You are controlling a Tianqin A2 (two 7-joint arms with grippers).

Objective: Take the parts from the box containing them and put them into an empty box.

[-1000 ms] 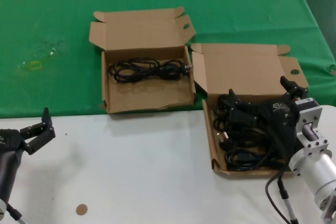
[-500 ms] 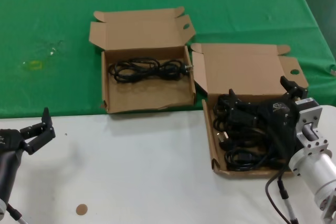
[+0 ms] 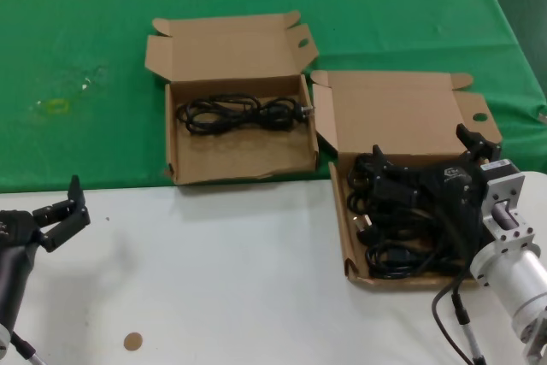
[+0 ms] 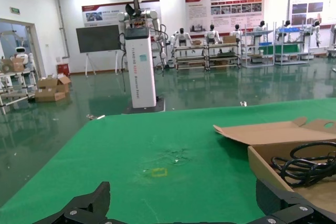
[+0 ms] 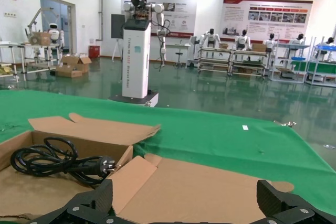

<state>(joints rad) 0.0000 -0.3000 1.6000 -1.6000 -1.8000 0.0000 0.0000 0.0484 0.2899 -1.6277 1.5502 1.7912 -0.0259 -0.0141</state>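
The squarish box containing the parts (image 3: 349,237) lies at the right, its lid flap (image 3: 402,113) folded back. Several black coiled cables (image 3: 389,211) fill its tray. My right gripper (image 3: 423,153) hangs open just over those cables, nothing between its fingers; its wrist view looks across the lid flap (image 5: 210,187), gripper (image 5: 186,203). The wider box with the wavy front edge (image 3: 239,164) sits to the left and holds one coiled cable (image 3: 239,114), also seen from the wrists as cable (image 5: 52,161) and cable (image 4: 310,163). My left gripper (image 3: 72,206) rests open at the table's left, gripper (image 4: 184,208).
A green cloth (image 3: 85,32) covers the far half of the table; the near half is white (image 3: 222,279). A small brown disc (image 3: 132,341) lies near the front edge. A yellowish mark (image 3: 51,107) is on the cloth at the left.
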